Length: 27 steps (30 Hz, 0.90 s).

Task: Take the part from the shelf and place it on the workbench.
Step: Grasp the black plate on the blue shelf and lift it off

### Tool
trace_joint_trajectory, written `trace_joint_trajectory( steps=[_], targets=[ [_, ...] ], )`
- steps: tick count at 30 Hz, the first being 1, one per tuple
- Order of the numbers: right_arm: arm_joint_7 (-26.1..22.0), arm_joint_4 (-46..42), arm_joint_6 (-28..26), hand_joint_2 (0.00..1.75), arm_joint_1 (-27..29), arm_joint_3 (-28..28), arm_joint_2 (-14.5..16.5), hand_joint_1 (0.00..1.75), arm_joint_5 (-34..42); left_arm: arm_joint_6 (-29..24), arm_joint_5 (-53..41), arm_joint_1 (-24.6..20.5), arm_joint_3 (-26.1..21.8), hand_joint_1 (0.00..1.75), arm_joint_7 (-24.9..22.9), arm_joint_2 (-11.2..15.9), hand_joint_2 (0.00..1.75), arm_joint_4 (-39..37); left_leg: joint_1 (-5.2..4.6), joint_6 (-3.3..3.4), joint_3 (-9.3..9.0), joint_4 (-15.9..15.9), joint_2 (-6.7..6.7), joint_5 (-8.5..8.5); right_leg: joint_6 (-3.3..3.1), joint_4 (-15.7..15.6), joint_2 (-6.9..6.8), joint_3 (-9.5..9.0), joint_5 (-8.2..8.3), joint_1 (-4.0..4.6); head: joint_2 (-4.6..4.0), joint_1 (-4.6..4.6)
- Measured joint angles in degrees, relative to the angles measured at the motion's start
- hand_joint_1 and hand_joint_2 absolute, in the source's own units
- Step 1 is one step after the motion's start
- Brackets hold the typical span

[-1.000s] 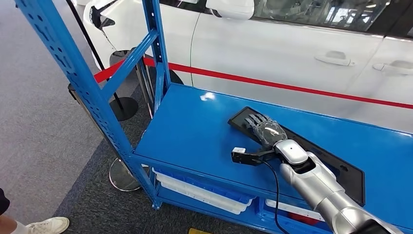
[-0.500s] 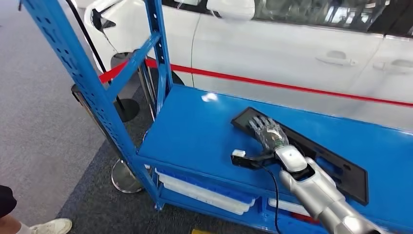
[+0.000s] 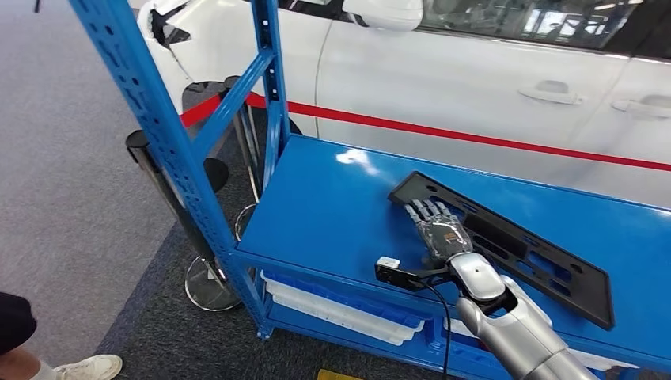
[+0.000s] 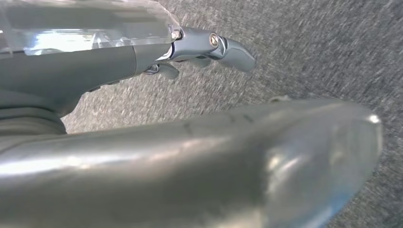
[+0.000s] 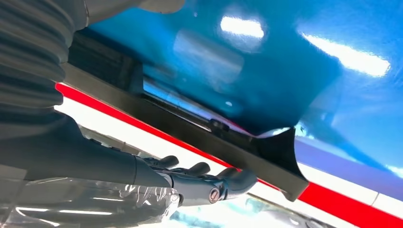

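Right of frame centre, the right robot hand (image 3: pixel 437 228) lay flat on the black plastic panel (image 3: pixel 522 252), grasping nothing firmly, and the panel lay on the blue shelf (image 3: pixel 332 214).

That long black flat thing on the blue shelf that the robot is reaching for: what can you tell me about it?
The long black flat plastic panel is a narrow rectangular frame with matte surface, pierced by slots and small holes. It lies on the glossy blue metal shelf, running diagonally from near the shelf's middle toward the robot's right. The robot's right hand rests on its left end, fingers spread over it. In the right wrist view the panel's thin edge looks slightly raised off the blue surface, with a flared corner.
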<state>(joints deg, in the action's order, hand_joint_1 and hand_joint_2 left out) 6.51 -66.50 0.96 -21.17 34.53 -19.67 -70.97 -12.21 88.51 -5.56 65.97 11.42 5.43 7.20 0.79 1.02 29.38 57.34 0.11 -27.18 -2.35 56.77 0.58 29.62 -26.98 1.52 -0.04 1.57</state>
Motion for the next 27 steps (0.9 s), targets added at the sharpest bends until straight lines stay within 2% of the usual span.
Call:
trace_joint_trajectory(
  steps=[2, 4, 5, 6, 8, 9, 10, 11, 12, 13, 14, 15, 16, 18, 19, 21, 23, 24, 25, 26, 27],
  targets=[
    [-1.0, -0.3, -0.3, 1.75, 0.2, -0.1, 0.2, 0.0, -0.7, 0.0, 0.2, -0.2, 0.1, 0.0, 0.0, -0.4, 0.0, 0.0, 0.19, -0.56, -0.21, -0.4, -0.15, 0.15, -0.43, -0.9, -0.01, -0.18, 0.36, 0.24, 0.0, -0.1],
    [-3.1, -0.5, -2.0, 1.75, 0.4, -0.1, 0.6, 0.0, -0.8, 0.0, 0.2, -0.3, 0.2, 0.0, 0.0, -0.6, 0.0, 0.0, 0.04, -0.95, 0.15, 0.6, -0.18, -0.55, -0.14, -2.2, -0.27, -0.7, 1.38, -0.25, 0.0, -0.09],
    [-4.6, -0.5, -3.4, 1.75, 0.7, -0.2, 0.8, 0.0, -0.4, 0.1, 0.2, -0.3, 0.3, 0.0, 0.1, -0.6, 0.0, 0.0, -0.05, -1.13, 1.03, 2.5, -0.21, -1.84, 0.07, -2.8, -0.41, -0.87, 1.89, -0.59, 0.0, -0.05],
    [-6.5, -0.7, -4.8, 1.75, 1.1, -0.2, 1.0, 0.0, 0.3, 0.2, 0.2, -0.3, 0.3, 0.0, 0.1, -0.7, 0.0, 0.0, 0.02, -1.31, 2.5, 5.7, -0.22, -3.71, 0.32, -3.1, -0.56, -0.88, 2.23, -0.85, 0.0, -0.02],
    [-9.8, -1.2, -6.9, 1.75, 2.4, -0.4, 1.3, 0.0, 1.7, 0.4, 0.2, -0.2, 0.4, 0.0, 0.2, -0.8, 0.0, 0.0, 0.25, -1.87, 6.03, 12.9, -0.2, -7.16, 0.35, -3.0, -0.61, -0.47, 2.29, -1.0, 0.0, 0.02],
    [-10.8, -1.5, -7.5, 1.75, 3.0, -0.5, 1.5, 0.0, 2.1, 0.4, 0.2, 0.0, 0.5, 0.0, 0.2, -0.8, 0.0, 0.0, 0.38, -2.14, 7.09, 15.0, -0.18, -7.6, 0.43, -2.9, -0.6, -0.31, 2.24, -1.05, 0.0, 0.03],
    [-11.4, -1.9, -7.9, 1.75, 3.6, -0.5, 1.6, 0.0, 2.4, 0.4, 0.2, 0.1, 0.6, 0.0, 0.2, -0.8, 0.0, 0.0, 0.46, -2.37, 7.03, 14.7, -0.17, -6.68, 0.61, -2.7, -0.57, -0.22, 2.12, -1.17, 0.0, 0.03],
    [-12.0, -2.2, -8.2, 1.75, 4.0, -0.5, 1.7, 0.0, 2.9, 0.4, 0.2, 0.2, 0.6, 0.0, 0.2, -0.8, 0.0, 0.0, 0.52, -2.54, 5.96, 12.4, -0.15, -4.84, 0.86, -2.4, -0.54, -0.17, 1.93, -1.33, 0.0, 0.03],
    [-13.1, -2.6, -8.5, 1.75, 4.4, -0.6, 1.9, 0.0, 3.8, 0.4, 0.2, 0.2, 0.7, 0.0, 0.2, -0.8, 0.0, 0.0, 0.59, -2.7, 4.12, 8.4, -0.1, -2.58, 1.22, -1.9, -0.53, -0.13, 1.63, -1.5, 0.0, 0.03],
    [-15.2, -3.1, -8.6, 1.75, 4.9, -0.8, 2.0, 0.0, 5.9, 0.4, 0.2, 0.2, 0.8, 0.0, 0.2, -0.8, 0.0, 0.0, 0.54, -2.69, 2.34, 4.6, -0.07, -1.03, 1.66, -1.4, -0.55, -0.01, 1.24, -1.52, 0.0, 0.04],
    [-18.2, -3.8, -8.4, 1.75, 5.7, -1.2, 2.2, 0.0, 9.2, 0.4, 0.3, 0.1, 0.9, 0.0, 0.2, -0.9, 0.0, 0.0, 0.51, -2.38, 1.15, 2.0, -0.15, -0.18, 2.04, -0.9, -0.6, 0.16, 0.88, -1.5, 0.0, -0.01],
    [-21.5, -4.8, -7.4, 1.75, 6.6, -1.8, 2.4, 0.0, 13.5, 0.4, 0.3, 0.1, 0.9, 0.0, 0.2, -0.9, 0.0, 0.0, 0.45, -1.97, 0.56, 0.5, -0.25, 0.06, 2.38, -0.5, -0.65, 0.34, 0.63, -1.41, 0.0, -0.07],
    [-24.6, -5.8, -6.1, 1.75, 7.9, -2.3, 2.7, 0.0, 17.9, 0.4, 0.4, 0.1, 1.0, 0.0, 0.2, -0.9, 0.0, 0.0, 0.3, -1.45, 0.61, 0.4, -0.4, -0.16, 2.67, -0.2, -0.71, 0.52, 0.53, -1.31, 0.0, -0.11],
    [-28.6, -7.9, -2.9, 1.75, 10.6, -3.2, 3.3, 0.0, 25.1, 0.3, 0.6, 0.2, 1.3, 0.0, 0.1, -0.9, 0.0, 0.0, 0.29, -0.55, 0.96, 0.3, -0.54, 0.13, 3.14, 0.0, -0.77, 0.84, 0.44, -1.44, 0.0, -0.14],
    [-30.0, -8.9, -1.2, 1.75, 11.9, -3.7, 3.6, 0.0, 28.2, 0.3, 0.7, 0.2, 1.4, 0.0, 0.1, -0.9, 0.0, 0.0, 0.31, -0.21, 1.12, 0.2, -0.55, 0.31, 3.41, 0.8, -0.75, 1.3, -0.12, -1.56, 0.0, -0.15],
    [-32.7, -10.9, 2.0, 1.75, 13.8, -4.9, 4.1, 0.0, 34.6, 0.2, 0.7, 0.0, 1.6, 0.0, 0.1, -1.0, 0.0, 0.0, 0.45, 0.33, 1.4, 0.0, -0.49, 0.56, 3.94, 5.2, -0.67, 3.54, -2.88, -1.83, 0.0, -0.22],
    [-35.3, -12.4, 5.3, 1.75, 15.6, -6.1, 4.9, 0.0, 40.8, 0.2, 0.8, 0.0, 1.8, 0.0, 0.1, -1.0, 0.0, 0.0, 0.41, 0.5, 1.67, 0.1, -0.46, 0.57, 4.34, 12.9, -0.66, 7.51, -6.35, -2.0, 0.0, -0.26],
    [-36.4, -12.8, 6.9, 1.75, 16.4, -6.4, 5.3, 0.0, 43.6, 0.2, 0.8, 0.0, 1.9, 0.0, 0.1, -1.0, 0.0, 0.0, 0.4, 0.49, 1.73, 0.1, -0.48, 0.54, 4.44, 15.8, -0.66, 9.06, -7.04, -2.09, 0.0, -0.26],
    [-37.4, -13.1, 8.8, 1.75, 17.1, -6.7, 5.8, 0.0, 46.8, 0.1, 0.8, 0.0, 1.9, 0.0, 0.1, -1.0, 0.0, 0.0, 0.39, 0.46, 1.74, 0.1, -0.52, 0.5, 4.46, 17.0, -0.66, 9.9, -6.72, -2.18, 0.0, -0.26],
    [-38.3, -13.2, 10.7, 1.75, 17.6, -6.9, 6.4, 0.0, 50.0, 0.1, 0.8, 0.0, 1.9, 0.0, 0.1, -1.1, 0.0, 0.0, 0.39, 0.4, 1.66, 0.1, -0.57, 0.43, 4.39, 15.7, -0.66, 9.53, -5.19, -2.25, 0.0, -0.26],
    [-39.0, -13.2, 12.1, 1.75, 17.8, -7.2, 6.9, 0.0, 52.7, 0.0, 0.8, 0.0, 2.0, 0.0, 0.1, -1.2, 0.0, 0.0, 0.39, 0.26, 1.52, 0.1, -0.61, 0.33, 4.22, 12.3, -0.66, 8.12, -2.87, -2.28, 0.0, -0.26]
  ],
)
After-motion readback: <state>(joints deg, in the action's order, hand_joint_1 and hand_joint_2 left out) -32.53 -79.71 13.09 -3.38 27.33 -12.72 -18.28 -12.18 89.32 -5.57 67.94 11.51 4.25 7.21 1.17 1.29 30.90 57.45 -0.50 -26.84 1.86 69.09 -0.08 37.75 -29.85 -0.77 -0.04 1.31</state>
